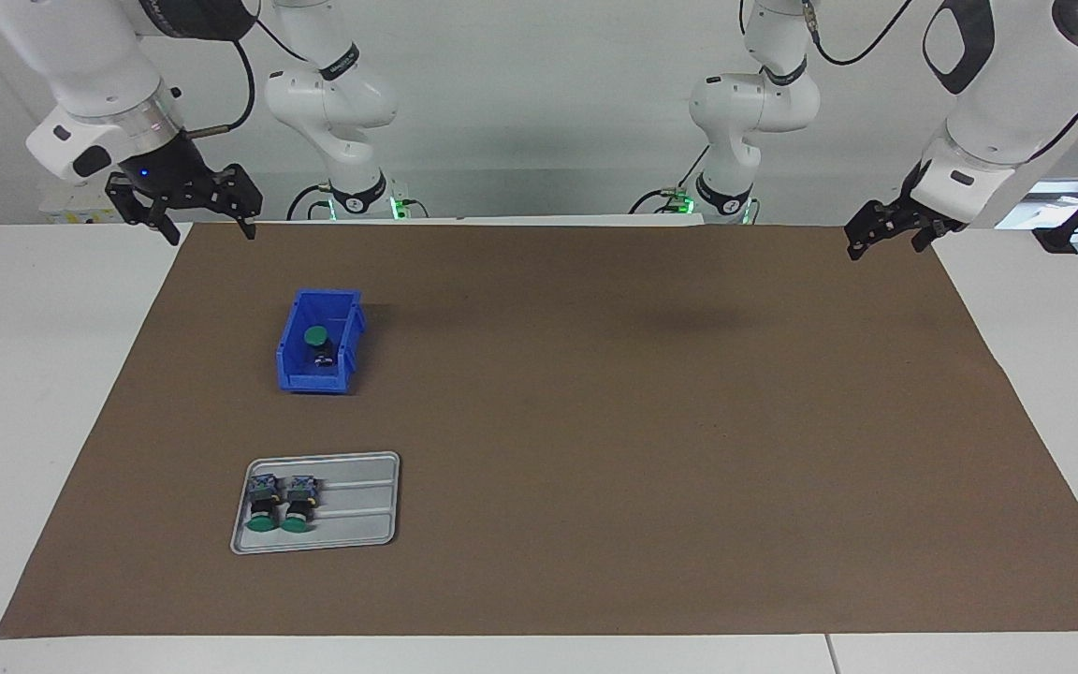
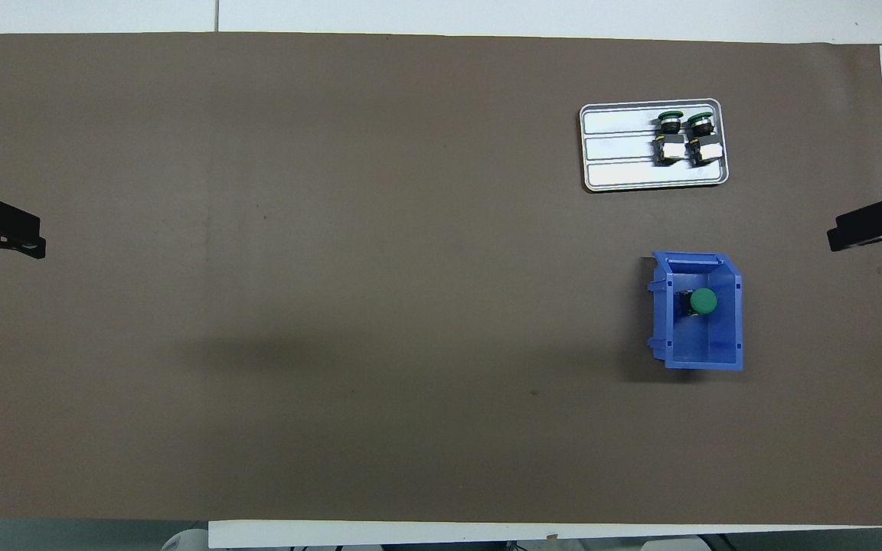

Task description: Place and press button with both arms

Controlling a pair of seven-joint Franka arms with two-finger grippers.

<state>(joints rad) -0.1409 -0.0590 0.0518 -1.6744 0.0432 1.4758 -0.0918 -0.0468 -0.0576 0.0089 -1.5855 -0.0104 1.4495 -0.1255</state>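
**Both claws raised at the mat's side edges, one button in the blue bin**

The right gripper [image 1: 185, 208] hangs in the air over the middle of the brown mat's side edge at the right arm's end of the worktop. Its black fingers [image 1: 165, 225] stand visibly apart with nothing between them. The left gripper [image 1: 890, 229] hangs over the matching spot at the left arm's end, also holding nothing; its fingers are apart. In the overhead view only the tips of each claw show, at the two side edges of the mat. Both large arms wait clear of every object.

Inward from the right gripper, toward the middle of the worktop, sits a blue bin [image 1: 294, 374]. The button [image 1: 316, 337] rests inside it, green cap up and black barrel below, well apart from both claws.

Farther from the robots than the bin, near the edge away from them and still at the right arm's end, lies a silver tray [image 1: 361, 510]. Two more buttons [image 1: 282, 504] lie side by side in it, touching or nearly so, at the end of the tray toward the right arm's end of the table, their green caps pointing away from the robots.
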